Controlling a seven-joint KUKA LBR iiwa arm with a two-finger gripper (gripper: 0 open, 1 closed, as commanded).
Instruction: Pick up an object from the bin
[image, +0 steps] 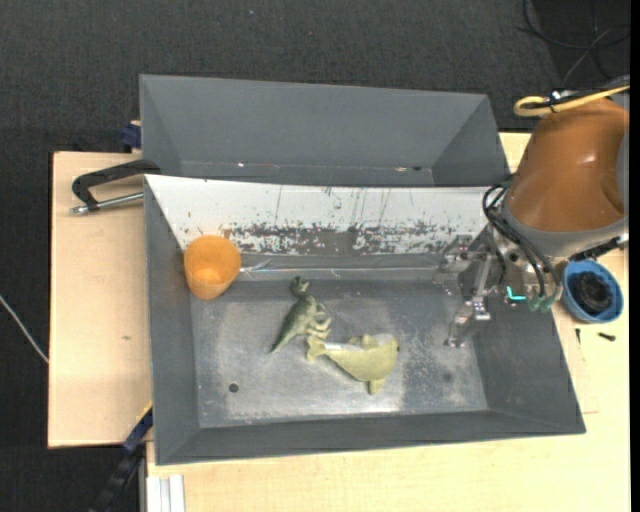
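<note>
From the camera view you see the gripper (462, 322) low inside the grey bin (520, 400), near its right wall, with bare floor directly beneath it. Nothing shows between its tips. From this angle you cannot tell whether it stands open or closed. The arm's orange cover (568, 170) sits above and to the right of it, outside the bin's rim.

The nearest thing to the gripper is a pale yellow-green toy animal (362, 358), lying on its side to the view's left of the tips and slightly nearer the front wall, clearly apart from them. Just beyond it, touching it, is a darker green toy dinosaur (298, 322). Farthest from the gripper, an orange cup (211, 266) rests in the back left corner.
</note>
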